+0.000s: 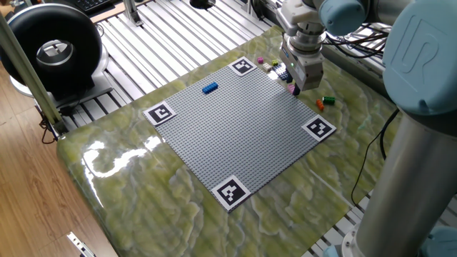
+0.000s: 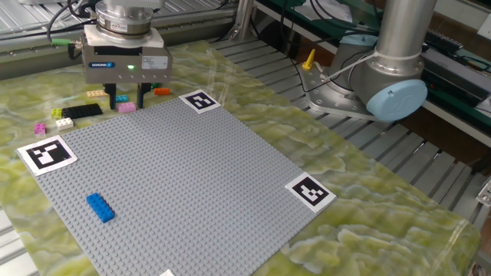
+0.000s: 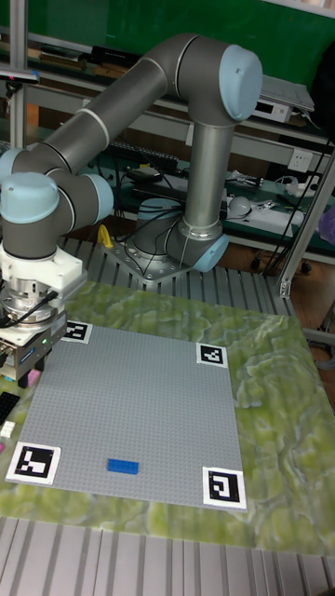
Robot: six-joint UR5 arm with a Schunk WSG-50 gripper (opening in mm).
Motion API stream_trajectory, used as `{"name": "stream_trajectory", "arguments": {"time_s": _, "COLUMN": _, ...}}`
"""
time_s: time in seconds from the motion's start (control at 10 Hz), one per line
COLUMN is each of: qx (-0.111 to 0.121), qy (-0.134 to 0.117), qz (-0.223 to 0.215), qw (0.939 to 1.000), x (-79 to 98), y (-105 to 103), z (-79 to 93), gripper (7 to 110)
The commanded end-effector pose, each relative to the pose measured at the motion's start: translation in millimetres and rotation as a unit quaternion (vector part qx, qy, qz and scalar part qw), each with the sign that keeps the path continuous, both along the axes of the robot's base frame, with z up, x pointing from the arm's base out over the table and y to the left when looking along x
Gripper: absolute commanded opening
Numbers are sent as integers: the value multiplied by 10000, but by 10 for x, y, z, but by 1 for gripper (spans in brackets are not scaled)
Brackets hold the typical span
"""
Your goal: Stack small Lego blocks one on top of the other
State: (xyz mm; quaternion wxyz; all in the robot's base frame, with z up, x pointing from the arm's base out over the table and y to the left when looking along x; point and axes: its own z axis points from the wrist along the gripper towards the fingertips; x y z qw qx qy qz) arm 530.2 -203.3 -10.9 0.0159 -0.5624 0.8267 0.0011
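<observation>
The blue small Lego block [image 2: 100,207] [image 1: 209,88] [image 3: 122,466] lies flat on the grey baseplate [image 2: 192,176], near one corner marker and far from the arm. The pink small Lego block [image 2: 126,108] [image 1: 293,88] rests on the table just off the baseplate's far edge. My gripper [image 2: 127,100] [image 1: 295,88] [image 3: 26,372] is lowered over the pink block. One finger stands on each side of it, with a small gap on both sides. The block still sits on the table.
Loose bricks lie around the pink one: an orange brick [image 2: 162,91], a black piece [image 2: 82,110], a yellow brick [image 2: 57,113], a white brick [image 2: 64,122] and a magenta brick [image 2: 40,128]. Another orange brick [image 1: 320,104] and a green brick [image 1: 328,99] lie beyond. Fiducial markers [image 2: 202,100] sit at the baseplate's corners.
</observation>
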Motion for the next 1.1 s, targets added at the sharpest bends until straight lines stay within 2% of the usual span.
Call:
{"name": "stream_trajectory", "arguments": {"time_s": 0.0, "qx": 40, "qy": -32, "qz": -35, "qw": 10000, "x": 18, "y": 4, "z": 5, "gripper": 44}}
{"name": "stream_trajectory", "arguments": {"time_s": 0.6, "qx": 49, "qy": -24, "qz": -74, "qw": 10000, "x": 16, "y": 7, "z": 3, "gripper": 44}}
{"name": "stream_trajectory", "arguments": {"time_s": 0.7, "qx": 64, "qy": -16, "qz": -73, "qw": 10000, "x": 12, "y": 15, "z": 3, "gripper": 22}}
{"name": "stream_trajectory", "arguments": {"time_s": 1.0, "qx": 72, "qy": -16, "qz": -73, "qw": 9999, "x": 11, "y": 18, "z": 2, "gripper": 22}}
